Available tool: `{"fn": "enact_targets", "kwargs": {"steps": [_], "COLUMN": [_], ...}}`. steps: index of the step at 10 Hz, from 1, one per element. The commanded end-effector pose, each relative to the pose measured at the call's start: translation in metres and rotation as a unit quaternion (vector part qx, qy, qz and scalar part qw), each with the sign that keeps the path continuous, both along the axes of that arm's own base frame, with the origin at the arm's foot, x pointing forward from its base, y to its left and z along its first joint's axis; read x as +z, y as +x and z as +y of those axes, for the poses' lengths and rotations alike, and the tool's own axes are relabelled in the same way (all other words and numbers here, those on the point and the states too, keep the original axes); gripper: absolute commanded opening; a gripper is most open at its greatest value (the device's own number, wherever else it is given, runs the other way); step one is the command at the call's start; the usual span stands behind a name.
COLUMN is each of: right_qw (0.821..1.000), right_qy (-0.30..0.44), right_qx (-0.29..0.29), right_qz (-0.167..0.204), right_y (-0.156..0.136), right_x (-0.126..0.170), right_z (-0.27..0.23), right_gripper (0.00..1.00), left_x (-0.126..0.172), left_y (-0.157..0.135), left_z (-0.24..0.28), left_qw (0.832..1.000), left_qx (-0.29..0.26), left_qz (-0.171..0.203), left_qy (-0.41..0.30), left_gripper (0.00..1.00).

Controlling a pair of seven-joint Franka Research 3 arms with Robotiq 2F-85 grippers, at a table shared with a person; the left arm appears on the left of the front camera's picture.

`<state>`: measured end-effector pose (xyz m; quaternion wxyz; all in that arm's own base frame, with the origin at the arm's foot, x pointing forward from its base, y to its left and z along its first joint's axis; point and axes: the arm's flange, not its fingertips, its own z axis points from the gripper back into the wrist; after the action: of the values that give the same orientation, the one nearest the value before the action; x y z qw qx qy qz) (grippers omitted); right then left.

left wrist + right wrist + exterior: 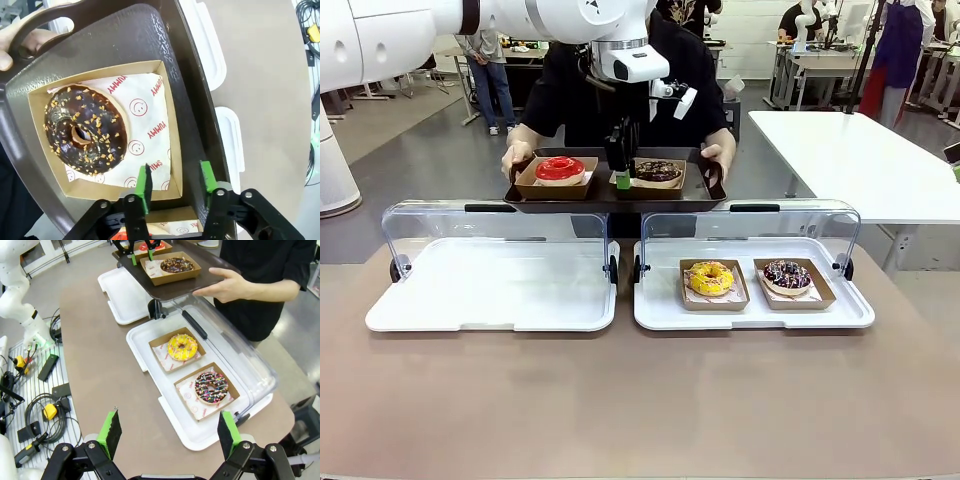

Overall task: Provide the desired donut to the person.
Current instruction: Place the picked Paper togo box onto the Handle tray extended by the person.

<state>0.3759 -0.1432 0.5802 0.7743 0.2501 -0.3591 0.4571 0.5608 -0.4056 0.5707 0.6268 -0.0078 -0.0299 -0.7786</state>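
The person (570, 100) in a black top holds a dark serving tray (610, 203) across the table with both hands. On it a red-glazed donut (560, 168) and a chocolate donut with nut bits (658, 170) each sit in a cardboard boat. My left gripper (622, 178) stands open at the near left edge of the chocolate donut's boat. In the left wrist view the left gripper (175, 182) straddles that boat's wall (172, 150), green pads apart, and the chocolate donut (85, 130) lies beyond. My right gripper (170, 435) hangs open above the table, holding nothing.
Two white trays with raised clear lids sit before me. The left tray (490, 290) is bare. The right tray (750, 315) holds a yellow donut (710, 277) and a sprinkled chocolate donut (787, 274). A white table (860, 160) stands at the far right.
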Motion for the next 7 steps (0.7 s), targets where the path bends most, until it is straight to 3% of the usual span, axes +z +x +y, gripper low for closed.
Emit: {"fn": "enact_targets", "kwargs": {"steps": [1,2,4,5,6,7], "right_qw": [1.0,1.0,1.0,1.0,1.0,1.0], "right_qy": [0.013,0.013,0.013,0.013,0.013,0.013], "right_qx": [0.006,0.006,0.006,0.006,0.006,0.006], "right_qz": [-0.01,-0.01,-0.01,-0.01,-0.01,-0.01], "right_y": [0.0023,0.0023,0.0023,0.0023,0.0023,0.0023], "right_x": [0.0004,0.0004,0.0004,0.0004,0.0004,0.0004], "right_z": [-0.0005,-0.0005,-0.0005,-0.0005,-0.0005,-0.0005], "right_gripper": [1.0,1.0,1.0,1.0,1.0,1.0], "left_x": [0.0126,0.0154,0.0196,0.0197,0.02,0.0214], "left_y": [0.0048,0.0043,0.0026,0.002,0.0022,0.0025], "left_z": [-0.0038,-0.0029,-0.0005,-0.0004,0.0003,0.0011], "left_qw": [1.0,1.0,1.0,1.0,1.0,1.0], "left_qx": [-0.004,-0.005,-0.002,-0.001,0.0,0.001], "left_qz": [0.009,0.009,0.008,0.009,0.011,0.013], "left_qy": [-0.009,-0.01,-0.011,-0.01,-0.01,-0.01], "left_gripper": [0.93,1.0,1.0,0.88,0.97,1.0]}}
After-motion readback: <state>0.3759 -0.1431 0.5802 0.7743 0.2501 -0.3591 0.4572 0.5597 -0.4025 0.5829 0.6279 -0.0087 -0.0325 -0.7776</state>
